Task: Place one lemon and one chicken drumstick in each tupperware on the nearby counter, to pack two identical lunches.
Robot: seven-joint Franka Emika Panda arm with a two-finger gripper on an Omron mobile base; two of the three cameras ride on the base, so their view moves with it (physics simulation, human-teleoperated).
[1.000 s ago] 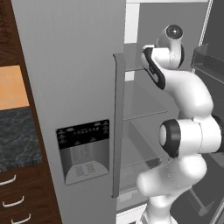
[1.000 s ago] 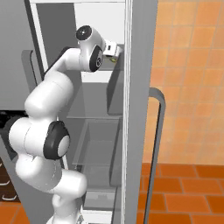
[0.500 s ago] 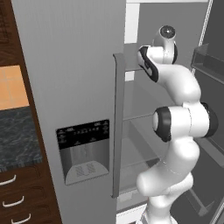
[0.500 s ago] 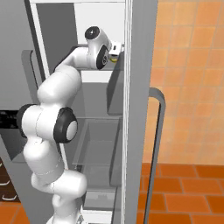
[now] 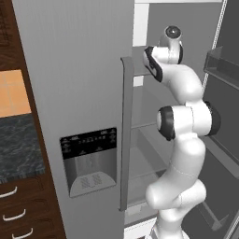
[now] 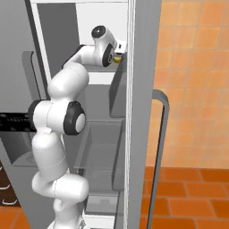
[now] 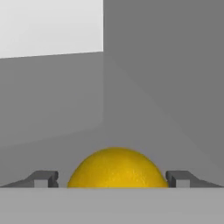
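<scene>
in the left base view, the counter (image 5: 16,144) is showing at the left edge of the frame as a dark speckled slab, with brown drawers (image 5: 14,217) carrying curved silver handles below it. to its right, the closed fridge door (image 5: 79,93) is filling the centre-left, with a dispenser panel (image 5: 89,161) in its lower half and a long vertical handle (image 5: 126,135) on its right edge. right of the handle, the arm (image 5: 184,140) is rising from the lower right, bending at a dark elbow joint in mid frame, and reaching up and leftward into the open fridge compartment at the upper centre. the wrist is lying level with the top of the handle.

in the right base view, the arm is climbing from the lower left, folding at the elbow in the left-centre, and extending rightward to the upper centre, where the hand is pointing toward the inner wall of the fridge (image 6: 100,147). a small patch of the yellow lemon (image 6: 117,57) is showing at the tip of the hand, just beside the white door edge.

in the hand view, the gripper (image 7: 113,179) is sitting at the bottom centre with one dark fingertip on each side of the lemon (image 7: 116,168). the jaws are standing moderately wide, bracketing the fruit; whether the fingertips are touching it cannot be told. grey fridge walls are meeting in a corner behind the lemon.
</scene>
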